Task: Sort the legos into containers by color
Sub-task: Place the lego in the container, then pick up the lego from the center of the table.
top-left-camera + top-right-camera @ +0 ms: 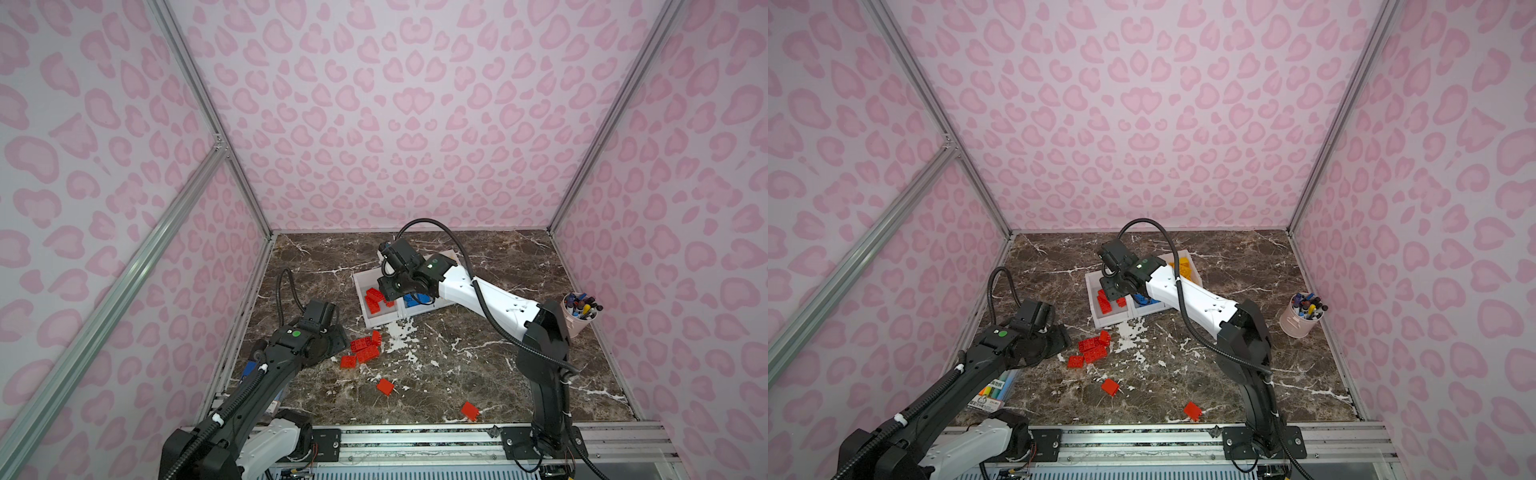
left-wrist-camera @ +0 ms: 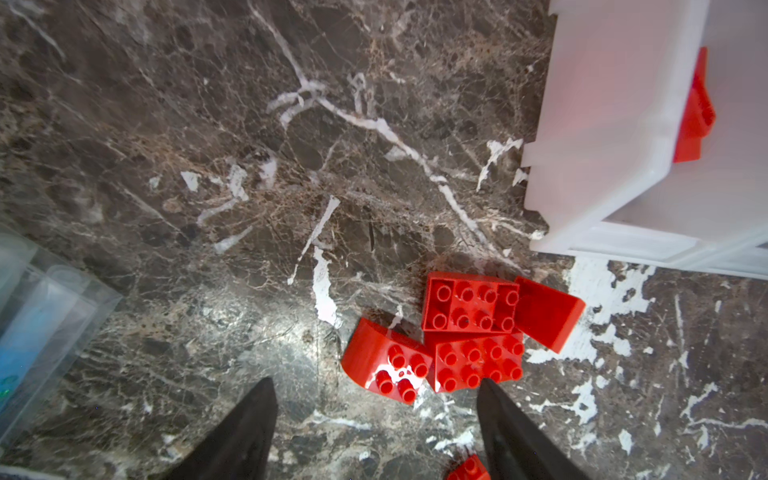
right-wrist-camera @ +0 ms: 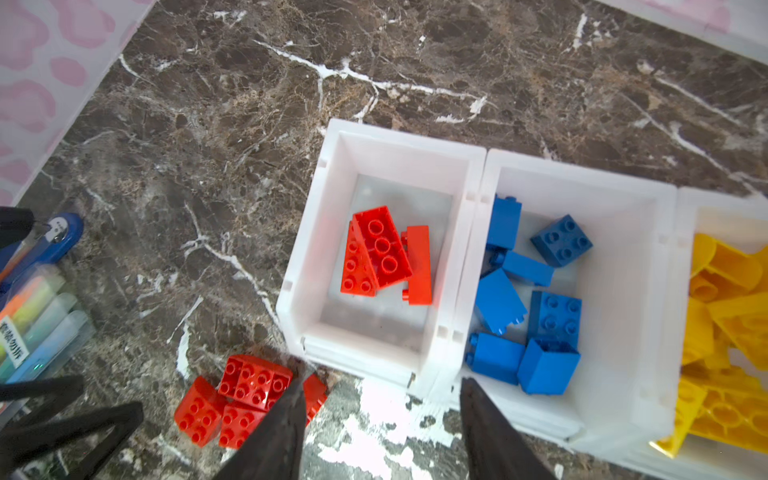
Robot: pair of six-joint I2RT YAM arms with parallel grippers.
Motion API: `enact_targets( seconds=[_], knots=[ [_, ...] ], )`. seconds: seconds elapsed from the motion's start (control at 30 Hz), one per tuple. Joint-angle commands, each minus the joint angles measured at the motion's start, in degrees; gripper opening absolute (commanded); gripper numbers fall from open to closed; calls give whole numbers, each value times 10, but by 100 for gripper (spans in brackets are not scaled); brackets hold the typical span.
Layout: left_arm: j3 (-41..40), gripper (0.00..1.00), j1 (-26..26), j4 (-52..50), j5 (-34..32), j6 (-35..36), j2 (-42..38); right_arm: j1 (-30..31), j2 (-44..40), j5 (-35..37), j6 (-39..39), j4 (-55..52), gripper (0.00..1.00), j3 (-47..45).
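Three joined white containers [image 1: 382,322] stand mid-table. In the right wrist view the first container [image 3: 332,199] holds a few red legos [image 3: 382,257], the middle one [image 3: 623,232] blue legos [image 3: 536,291], and the third [image 3: 685,232] yellow legos [image 3: 727,332]. My right gripper [image 3: 381,376] hangs open and empty above the red container's front edge. A cluster of red legos [image 1: 363,347] [image 2: 469,332] lies on the marble in front of the containers. My left gripper [image 2: 377,386] is open just short of that cluster, holding nothing. Two single red bricks [image 1: 385,386] [image 1: 470,411] lie nearer the front.
A pinkish cup of pens [image 1: 579,313] stands at the right wall. A clear pack of highlighters [image 1: 994,392] [image 3: 37,316] lies by the left wall under my left arm. Pink patterned walls close in three sides.
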Motion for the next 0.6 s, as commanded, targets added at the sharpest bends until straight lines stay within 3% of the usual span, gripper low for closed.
enact_targets(
  seconds=[0.0, 0.27, 0.57],
  knots=[
    [-11, 77, -6, -2, 3, -5, 2, -2, -55, -10, 22, 59, 60, -88],
    [-35, 76, -66, 1, -15, -30, 12, -17, -152, -20, 55, 98, 59, -274],
    [-6, 78, -116, 6, -44, -102, 82, -25, -179, -26, 67, 115, 59, -317]
  ],
)
